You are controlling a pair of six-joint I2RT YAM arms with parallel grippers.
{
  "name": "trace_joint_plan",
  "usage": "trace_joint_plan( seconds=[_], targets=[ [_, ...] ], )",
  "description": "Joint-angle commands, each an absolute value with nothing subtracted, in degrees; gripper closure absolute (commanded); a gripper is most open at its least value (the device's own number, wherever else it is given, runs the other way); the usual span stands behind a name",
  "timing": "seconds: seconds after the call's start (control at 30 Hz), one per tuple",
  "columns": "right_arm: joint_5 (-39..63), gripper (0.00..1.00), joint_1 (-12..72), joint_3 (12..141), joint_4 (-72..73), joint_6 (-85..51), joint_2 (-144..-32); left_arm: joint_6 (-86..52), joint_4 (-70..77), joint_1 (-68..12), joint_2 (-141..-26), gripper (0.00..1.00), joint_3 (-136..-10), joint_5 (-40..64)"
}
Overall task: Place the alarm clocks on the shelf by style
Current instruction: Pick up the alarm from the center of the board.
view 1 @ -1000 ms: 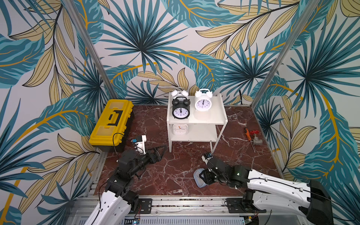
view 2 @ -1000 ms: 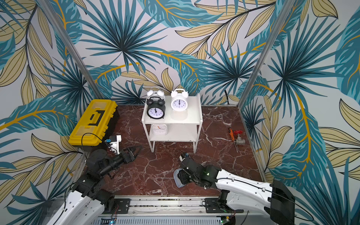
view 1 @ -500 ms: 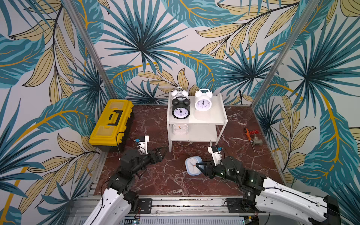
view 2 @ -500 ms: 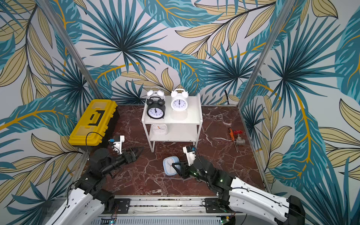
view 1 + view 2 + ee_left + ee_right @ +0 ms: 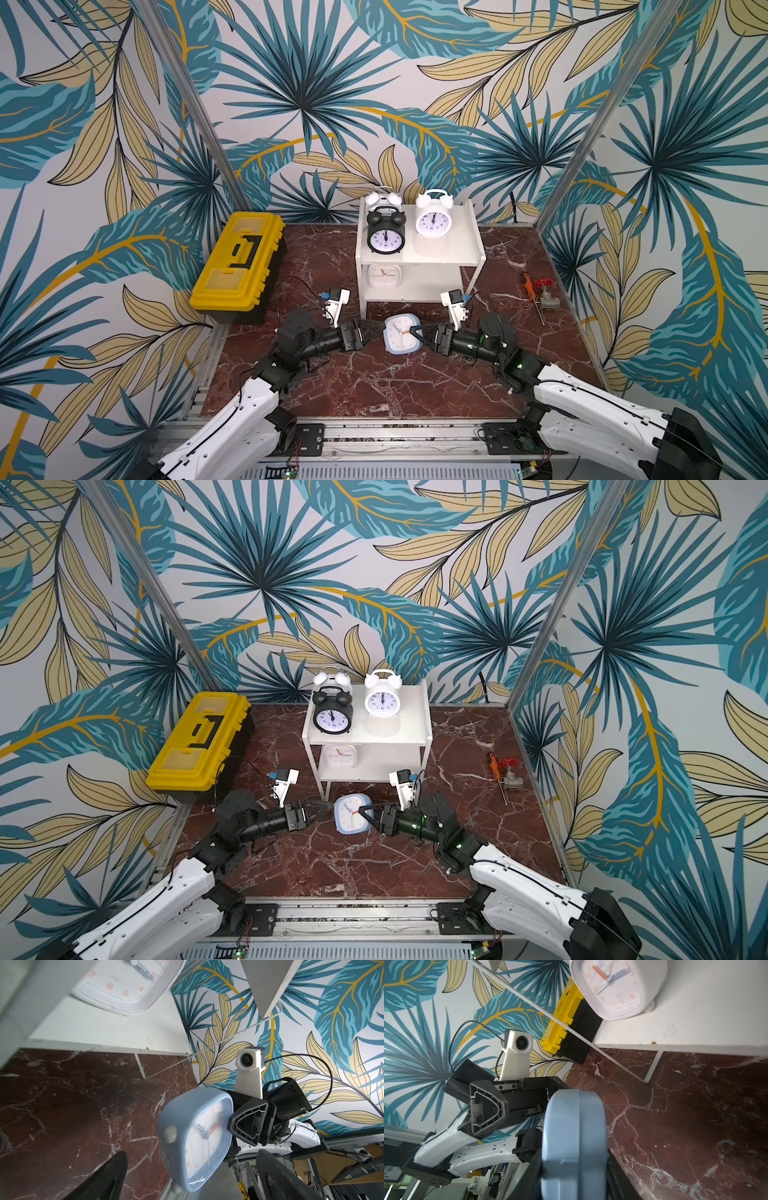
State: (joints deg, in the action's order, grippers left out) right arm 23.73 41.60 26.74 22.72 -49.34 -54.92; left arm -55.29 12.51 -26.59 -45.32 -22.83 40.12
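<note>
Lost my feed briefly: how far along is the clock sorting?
Done: the black twin-bell clock, the white twin-bell clock and a rear white twin-bell clock stand on top of the shelf; the white square clock sits on its lower board. In hand: the right gripper clamps the light blue clock before the shelf, the open left gripper beside it. Left: placing it on that lower board.

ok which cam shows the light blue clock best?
Left wrist: light blue clock close up, dial and casing visible. Both top views show it small, dial showing. Right wrist shows only its side.
</note>
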Motion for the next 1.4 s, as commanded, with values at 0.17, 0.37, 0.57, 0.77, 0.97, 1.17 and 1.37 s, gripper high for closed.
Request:
trace_joint_plan(
  seconds=[0.17,0.37,0.57,0.77,0.97,1.17,1.37],
  targets=[
    [37.81,0.8,39.37,25.7,41.29,-57.17,-58.69,-59.7,28.39,-26.87,-47.28,0.0,-21.36,44.66],
    [38.67,0.8,38.89,26.45,43.11,-58.24,-61.35,-64.7,38.57,-26.88,-48.55,0.08,-19.75,44.0],
    [38.83,0.79,38.85,26.28,45.64,-59.72,-63.48,-66.28,42.62,-26.89,-49.14,0.23,-19.33,43.8],
    [39.32,0.79,38.82,27.02,48.32,-61.13,-63.11,-61.15,33.23,-26.9,-49.16,0.12,-20.42,44.46],
    [40.14,0.79,38.84,27.77,47.52,-61.08,-62.91,-58.3,26.46,-26.9,-46.85,0.01,-20.02,42.08],
    [39.99,0.79,38.81,28.69,47.7,-60.84,-64.41,-61.78,32.99,-26.94,-46.8,0.25,-19.75,45.26],
    [39.64,0.79,38.8,29.34,48.93,-61.0,-65.98,-64.44,35.55,-26.9,-45.99,0.42,-20.36,46.03]
  ],
)
